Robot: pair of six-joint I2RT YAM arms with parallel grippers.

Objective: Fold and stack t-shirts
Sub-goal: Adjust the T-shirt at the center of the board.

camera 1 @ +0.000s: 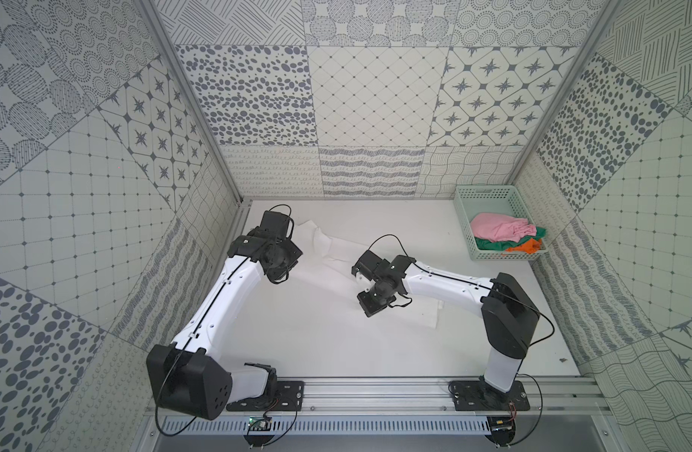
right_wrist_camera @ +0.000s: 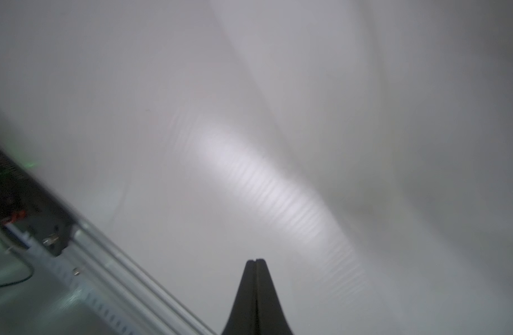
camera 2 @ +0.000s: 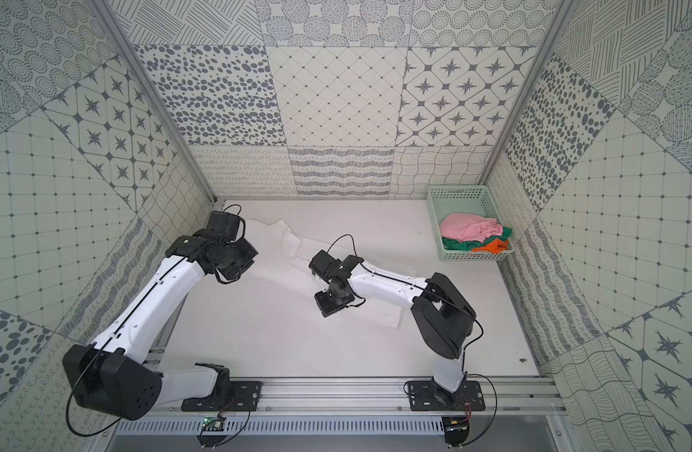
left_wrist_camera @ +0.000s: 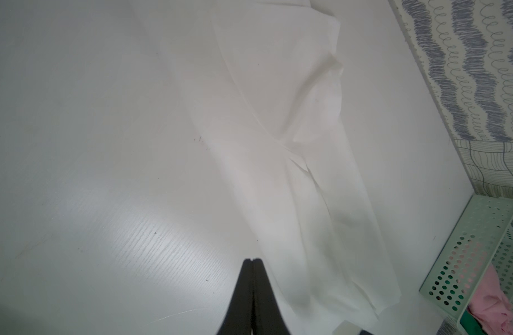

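The white t-shirt (camera 1: 328, 246) is laid out on the table (camera 1: 317, 344), in a long, crumpled band that goes from near the far left corner slantwise toward the middle and the right side. In the left wrist view its cloth (left_wrist_camera: 293, 145) is seen doubled over itself, with a raised crease and loose edges, so it is not yet flat. The pink t-shirt (camera 1: 497, 231), the green t-shirt (camera 1: 489, 244) and the orange t-shirt (camera 1: 526, 246) are heaped in the basket (camera 1: 505, 255), which stands at the far right corner.

The left pincer (left_wrist_camera: 252, 261) is fully closed and nothing is held in it; it is over bare table just beside the shirt's edge. The right pincer (right_wrist_camera: 256, 261) is also closed and empty, although its view is much blurred.

The step in hand is judged to be the spreading of the white shirt before any fold. To do it well, both pincers should first be opened. Two outer corners of the same side should then be taken, one by each pincer. All layers at the corner should be pinched together, low to the table. The cloth should be drawn apart gently until the crease is gone. As white lies on white, the edge must be found with care, and the basket should be kept clear.
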